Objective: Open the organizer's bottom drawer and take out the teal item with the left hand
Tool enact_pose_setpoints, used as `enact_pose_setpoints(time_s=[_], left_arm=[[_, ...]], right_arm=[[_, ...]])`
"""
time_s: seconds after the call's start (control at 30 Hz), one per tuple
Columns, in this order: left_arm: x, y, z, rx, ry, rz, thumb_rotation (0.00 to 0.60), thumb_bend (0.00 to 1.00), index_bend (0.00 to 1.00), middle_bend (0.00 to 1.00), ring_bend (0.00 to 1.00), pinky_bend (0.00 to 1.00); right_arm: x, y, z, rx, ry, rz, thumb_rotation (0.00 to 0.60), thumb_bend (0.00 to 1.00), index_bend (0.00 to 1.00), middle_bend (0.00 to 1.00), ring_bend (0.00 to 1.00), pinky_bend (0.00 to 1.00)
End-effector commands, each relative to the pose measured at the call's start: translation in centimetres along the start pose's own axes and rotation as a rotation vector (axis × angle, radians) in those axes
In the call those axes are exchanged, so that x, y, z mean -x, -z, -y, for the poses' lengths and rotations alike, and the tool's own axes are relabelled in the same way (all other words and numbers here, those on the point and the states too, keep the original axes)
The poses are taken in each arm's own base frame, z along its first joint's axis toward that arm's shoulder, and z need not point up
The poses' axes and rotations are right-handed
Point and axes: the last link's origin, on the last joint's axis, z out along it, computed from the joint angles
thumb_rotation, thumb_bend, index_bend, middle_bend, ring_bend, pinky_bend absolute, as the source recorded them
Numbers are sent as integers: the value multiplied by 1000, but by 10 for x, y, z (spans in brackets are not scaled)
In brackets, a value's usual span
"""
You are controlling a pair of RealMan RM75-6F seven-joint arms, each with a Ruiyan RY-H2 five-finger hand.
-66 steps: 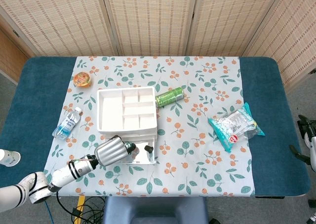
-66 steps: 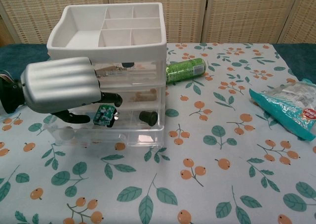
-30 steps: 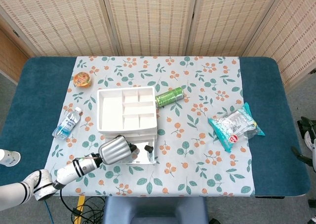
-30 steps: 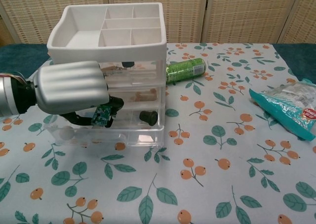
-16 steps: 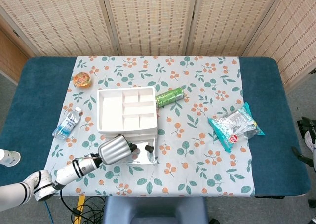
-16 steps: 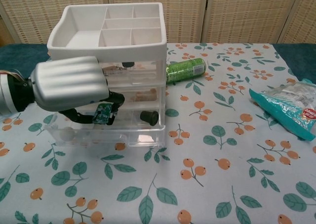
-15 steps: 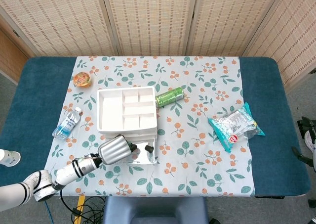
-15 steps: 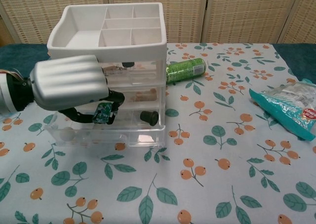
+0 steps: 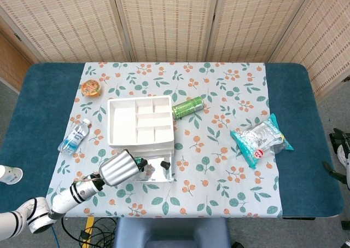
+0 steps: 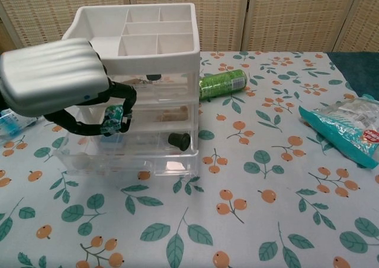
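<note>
The white organizer [image 10: 142,49] [image 9: 141,122] with clear drawers stands on the floral cloth. Its bottom drawer [image 10: 130,160] [image 9: 156,171] is pulled out toward me. My left hand [image 10: 56,78] [image 9: 120,168] hangs above the open drawer's left side and pinches the small teal item [image 10: 112,119] between its black fingertips, lifted clear of the drawer. A black object lies in the open drawer. My right hand shows partly at the right edge of the head view.
A green can [image 10: 222,83] [image 9: 188,107] lies right of the organizer. A teal snack bag [image 10: 346,129] [image 9: 260,139] rests at the right. A water bottle [image 9: 74,136] and an orange cup [image 9: 91,87] sit on the left.
My left hand has risen and drawn back toward me and to the left, carrying the teal item up out of the bottom drawer. The drawer stays open.
</note>
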Motion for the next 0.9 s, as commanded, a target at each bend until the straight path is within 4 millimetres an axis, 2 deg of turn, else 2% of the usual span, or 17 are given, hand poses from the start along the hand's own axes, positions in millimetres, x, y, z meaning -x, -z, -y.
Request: enact_pose_setpoints(time_s=[0.03,0.37,0.7,0.9], left_arm=[[-3,6,3,-28,9,1,600,239,526,950,983,1000],[-6,33,14,-153,39,35,600,239,524,950,983,1000],[-4,73,30,-336,57,108,600,239,521,950,981,1000],[3,97,29,-420,93,177,600,239,517,950,979,1000]], right_arm=[[0,0,1,-4,-2,5,600,206,117,292,287,247],[5,-2,6,-32,-13,35,600,206,117,292,287,247],[19,-5,22,-131,-31,113,600,205,117,291,287,247],[25,-6,32,-194,-36,158,600,209,117,282,280,248]])
